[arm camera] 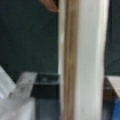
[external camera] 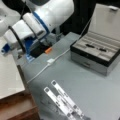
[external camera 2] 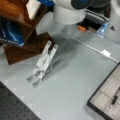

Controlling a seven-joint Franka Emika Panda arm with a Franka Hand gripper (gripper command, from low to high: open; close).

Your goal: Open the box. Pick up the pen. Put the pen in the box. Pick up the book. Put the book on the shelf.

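The box [external camera: 100, 53] sits open at right on the counter [external camera: 75, 82], pen [external camera: 96, 48] inside. I see the white book [arm camera: 83, 62] edge-on before the wrist camera, over the shelf [external camera 2: 23, 37]; claw hidden, grip uncertain. I'd keep it level.

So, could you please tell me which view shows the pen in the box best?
A front view shows the pen best: it lies whole in the open box. In a front view the pen is cut at the picture's right edge. The wrist view shows none of it.
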